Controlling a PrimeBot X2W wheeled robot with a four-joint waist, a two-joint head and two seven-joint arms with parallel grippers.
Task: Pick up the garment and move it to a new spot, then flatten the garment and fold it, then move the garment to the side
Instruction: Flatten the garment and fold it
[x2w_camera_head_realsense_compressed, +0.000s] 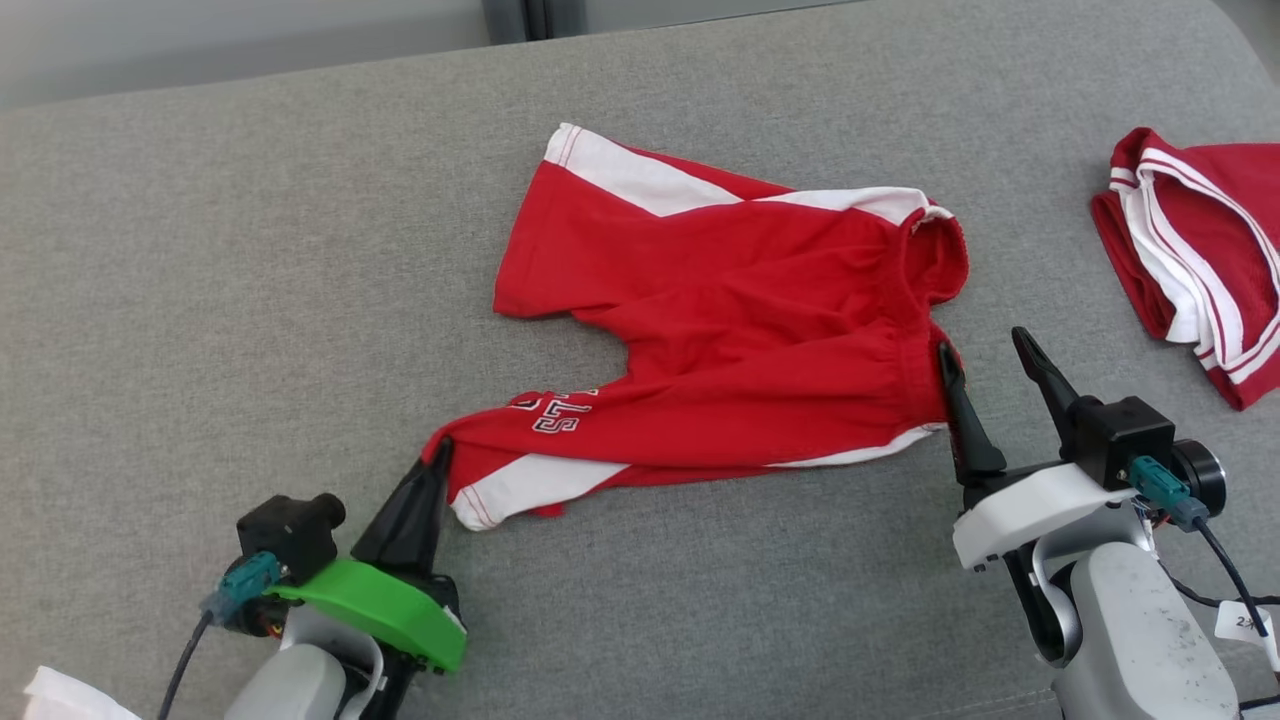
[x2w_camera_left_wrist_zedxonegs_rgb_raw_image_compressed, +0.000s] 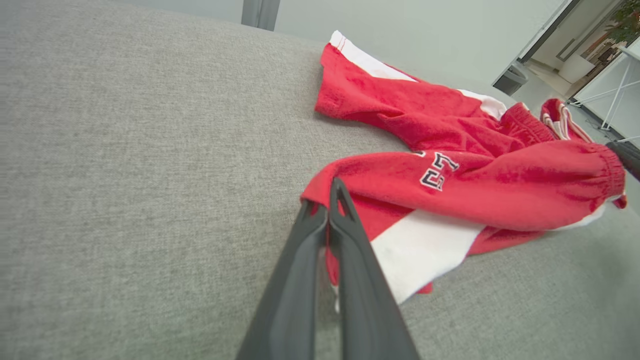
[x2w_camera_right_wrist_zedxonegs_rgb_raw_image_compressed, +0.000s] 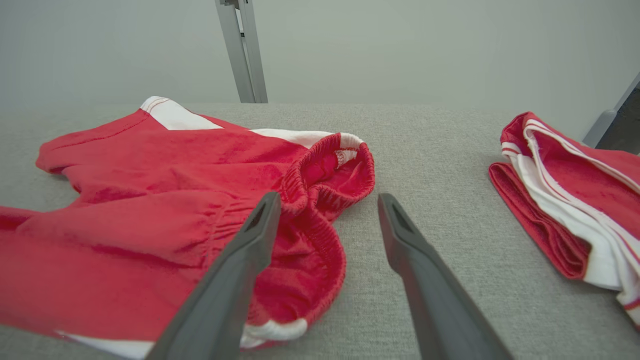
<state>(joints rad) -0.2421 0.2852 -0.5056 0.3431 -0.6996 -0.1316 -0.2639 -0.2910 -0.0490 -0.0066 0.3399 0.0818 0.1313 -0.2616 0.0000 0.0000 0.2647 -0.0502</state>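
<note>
Left wrist view has the left gripper (x2w_camera_left_wrist_zedxonegs_rgb_raw_image_compressed: 330, 200) pressed together on the red shorts (x2w_camera_left_wrist_zedxonegs_rgb_raw_image_compressed: 475, 190) at the corner of the near leg. The shorts lie rumpled in the middle of the grey desk (x2w_camera_left_wrist_zedxonegs_rgb_raw_image_compressed: 125, 150). Across from it, the right gripper (x2w_camera_head_realsense_compressed: 983, 345) stands spread, one finger on the waistband (x2w_camera_right_wrist_zedxonegs_rgb_raw_image_compressed: 325, 240) and the other over bare cloth. I'd want it to slide in until the elastic sits between both fingers, pinch, then lift both ends level. Farther right lies another red garment (x2w_camera_head_realsense_compressed: 1200, 260), well apart; best kept clear of.
</note>
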